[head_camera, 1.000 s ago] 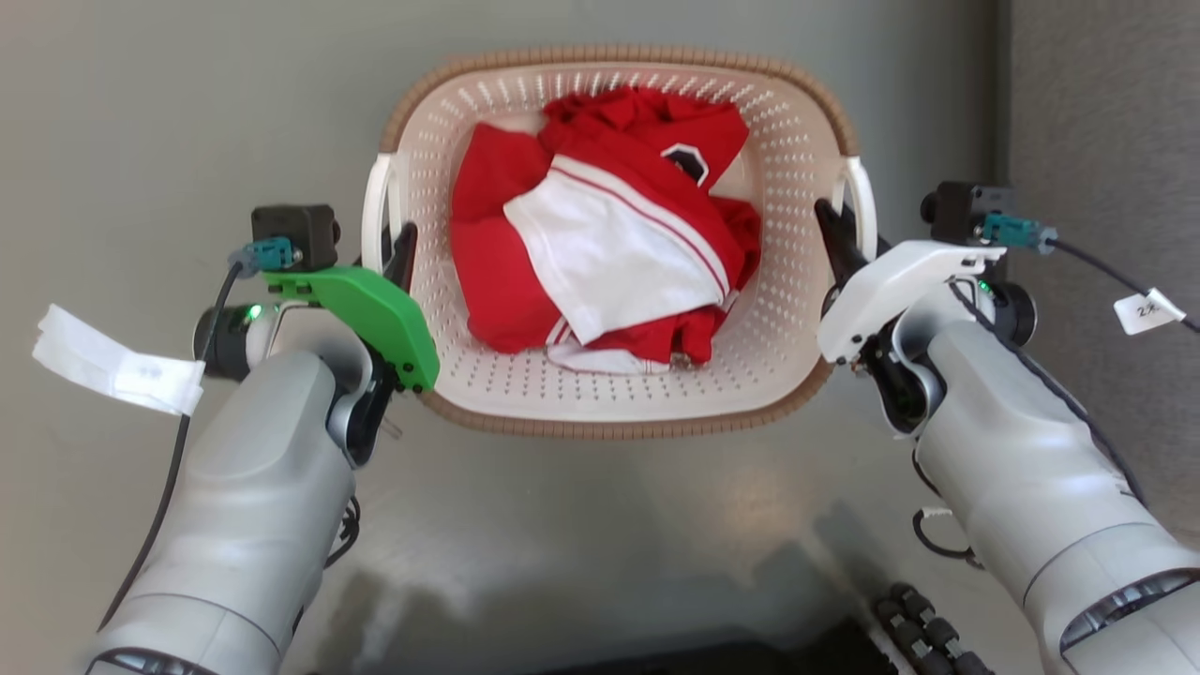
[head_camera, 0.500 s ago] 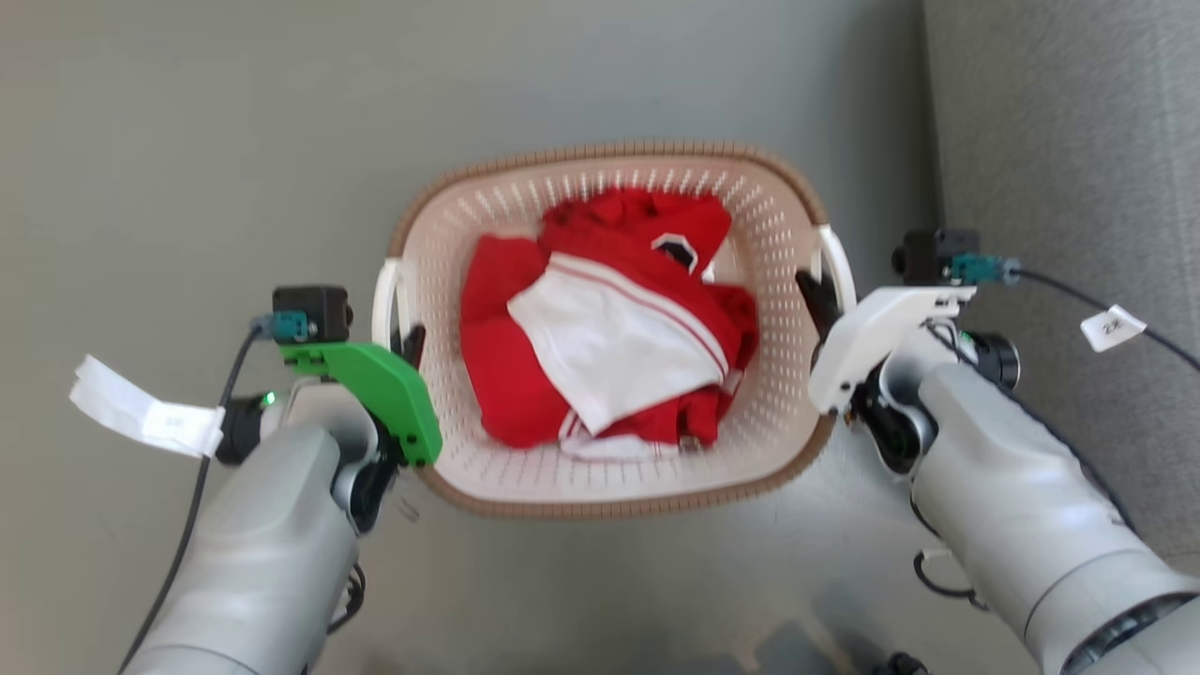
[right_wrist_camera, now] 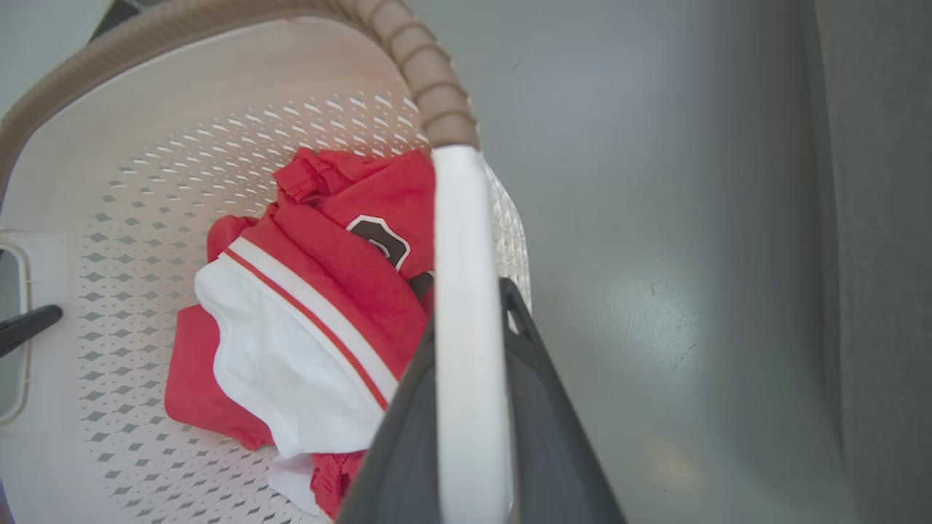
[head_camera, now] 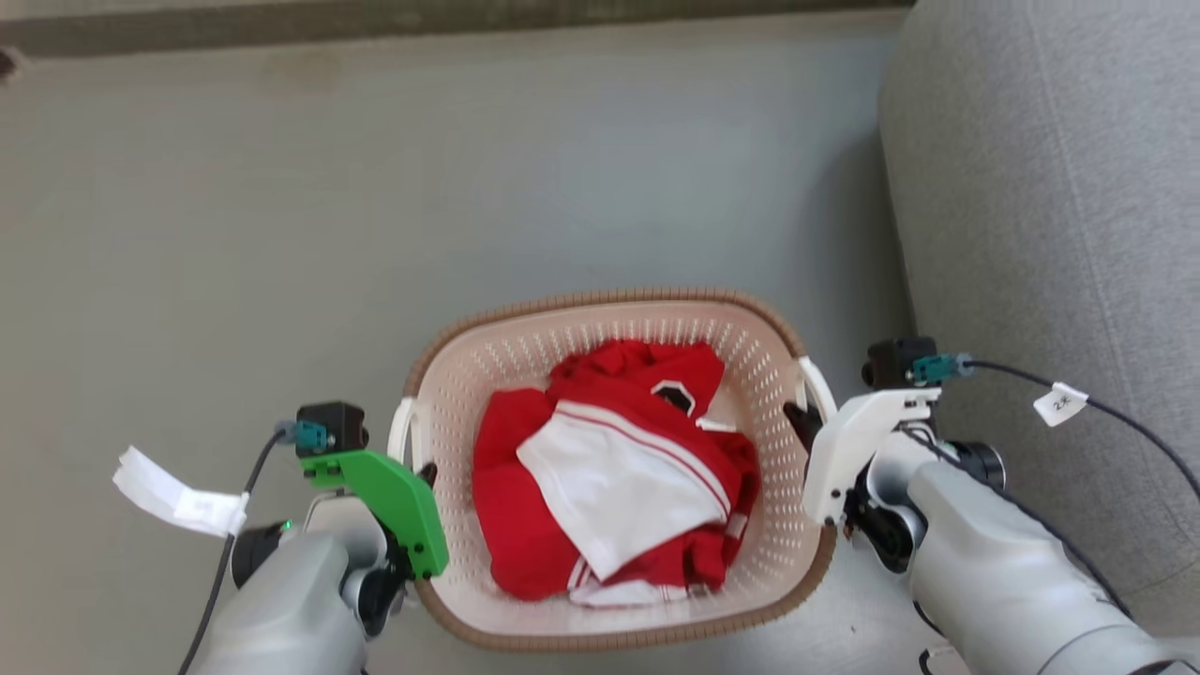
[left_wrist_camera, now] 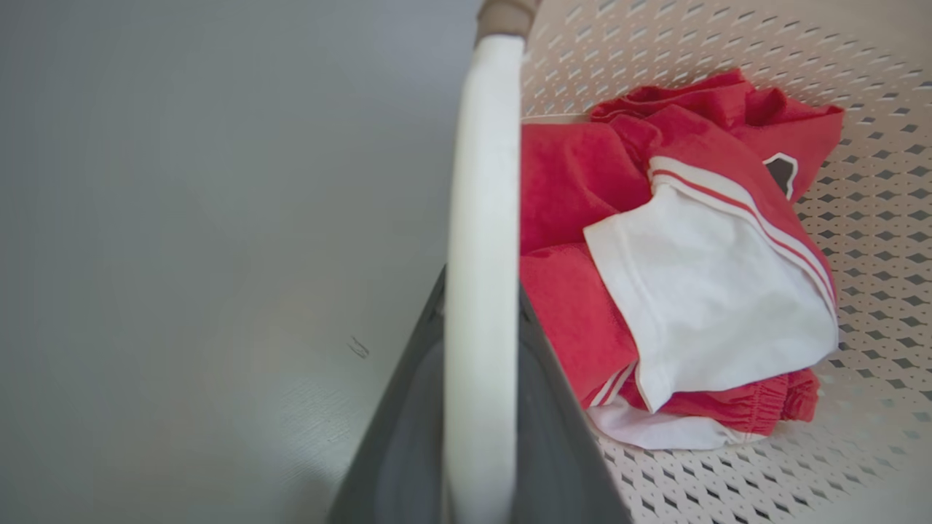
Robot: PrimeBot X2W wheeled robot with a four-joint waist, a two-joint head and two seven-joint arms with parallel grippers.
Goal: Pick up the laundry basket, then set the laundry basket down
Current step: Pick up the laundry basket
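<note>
Left gripper (head_camera: 427, 473): jaws are clamped on the left handle (head_camera: 401, 436); in the left wrist view one dark finger (left_wrist_camera: 408, 407) is seen pressed against each side of the white bar (left_wrist_camera: 484, 182).
Laundry basket (head_camera: 609, 298): it is held between the two arms, with the grey floor (head_camera: 375, 187) seen around it, low in the middle of the head view. It is kept upright with the opening facing up. The long axis runs left to right, handle to handle. Contact with the floor cannot be told.
Clothes (head_camera: 609, 469): red and white garments are bunched on the basket's bottom.
Right gripper (head_camera: 802, 427): jaws are closed around the right handle (head_camera: 817, 384), with the white bar (right_wrist_camera: 459, 218) pinched between the fingers (right_wrist_camera: 531, 407).
Sofa (head_camera: 1050, 187): grey upholstery is seen just beside the right arm.
</note>
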